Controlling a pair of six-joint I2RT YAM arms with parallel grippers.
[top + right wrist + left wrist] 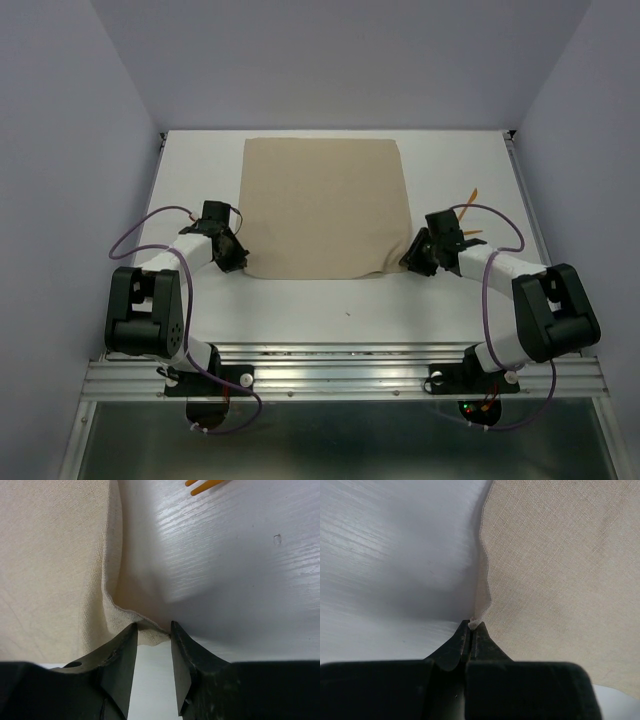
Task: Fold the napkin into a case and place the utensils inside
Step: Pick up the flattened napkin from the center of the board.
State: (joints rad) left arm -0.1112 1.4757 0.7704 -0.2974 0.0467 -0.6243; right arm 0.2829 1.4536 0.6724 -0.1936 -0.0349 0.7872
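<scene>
Nearest the bases, both claws sat at the napkin's near edge, one per corner. L side: the left claw (471, 625) was closed tight on the near-left corner of the napkin (325, 205), w/ a nub of cloth showing at the tips. R side: the right claw (152, 630) had its jaws apart, the near-right corner lying betw. the tips but not clamped. From both claws the cloth ran straight away toward the far side of the table (300, 310), flat and approx. square, its near edge stretched left-to-right betw. the two arms. A fold would prob. carry that edge away from the bases, and would need R's grip first. Further out, the utensils (473, 194), orange, lay on bare table just off the napkin's right edge, close to the R arm and well apart from L.
</scene>
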